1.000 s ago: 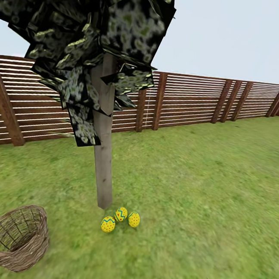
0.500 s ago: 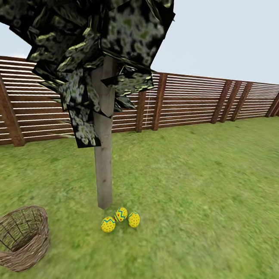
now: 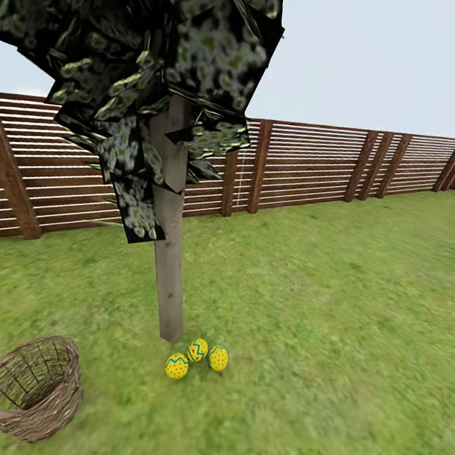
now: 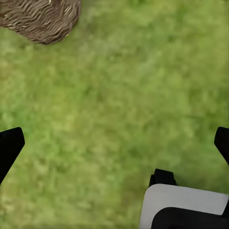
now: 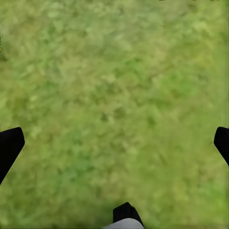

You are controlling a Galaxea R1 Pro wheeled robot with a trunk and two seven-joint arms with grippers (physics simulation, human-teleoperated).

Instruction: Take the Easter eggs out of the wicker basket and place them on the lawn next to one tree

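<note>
At the tree [image 3: 167,277] foot, three eggs [image 3: 197,358] lie on grass [image 3: 329,324], basket [image 3: 29,385] apparently empty nearby; both wrist views show left gripper [image 4: 114,143] and right gripper [image 5: 114,143] spread wide, holding nothing

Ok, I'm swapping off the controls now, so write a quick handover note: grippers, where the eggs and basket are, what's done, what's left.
Left gripper: open, empty, over bare grass.
Right gripper: open, empty, over grass.
The three small yellow patterned Easter eggs lie clustered on the green lawn at the foot of the slim grey-brown-trunked tree.
The brown woven wicker basket sits tilted on the grass nearby, apart from the eggs; the inside that shows holds no egg.
Done: nothing yet; all three eggs are still beside one tree.
Left: seemingly picking up the eggs and putting them in the basket.
</note>
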